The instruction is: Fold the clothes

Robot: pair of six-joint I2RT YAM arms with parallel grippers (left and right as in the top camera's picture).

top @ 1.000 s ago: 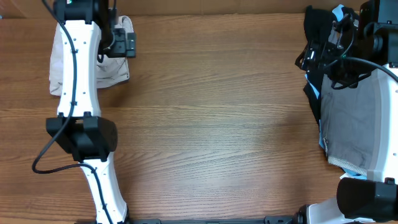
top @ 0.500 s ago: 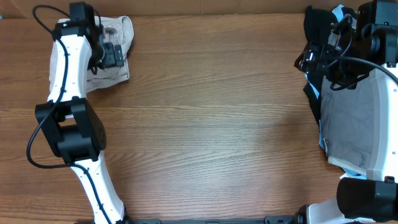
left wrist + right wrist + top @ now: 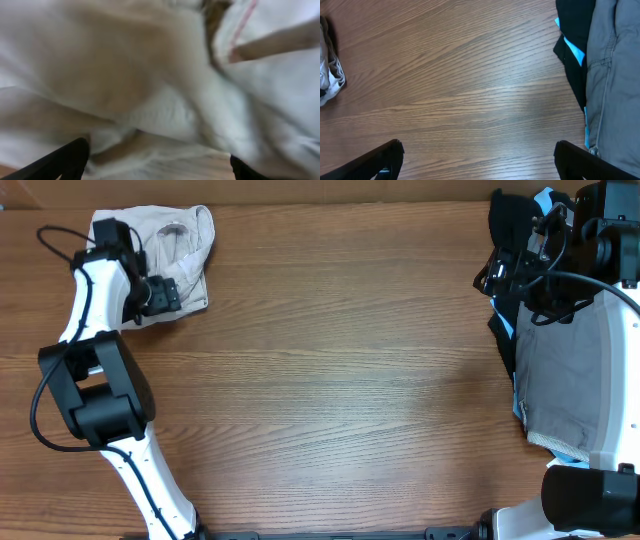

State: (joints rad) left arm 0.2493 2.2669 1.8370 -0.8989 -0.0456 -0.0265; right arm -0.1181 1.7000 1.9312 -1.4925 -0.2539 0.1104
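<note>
While shorts (image 3: pixel 178 242) lay bunched at table's (image 3: pixel 350 380) top-left corner, they looked light, soft, limp, prob. floppy when lifted; best pinched at a firm seam edge. L gripper (image 3: pixel 160 295) sat over them, jaws apart, empty. R gripper (image 3: pixel 480 162) also spread, holding nothing.

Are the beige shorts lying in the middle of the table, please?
No, the shorts lie bunched at the far left corner of the table, with the left tool over their edge.

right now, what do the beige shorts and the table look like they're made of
The shorts look like soft matte woven cotton: limp folds and creases. The table looks like wood or wood-print laminate, slightly glossy, with grain lines; unclear which.
</note>
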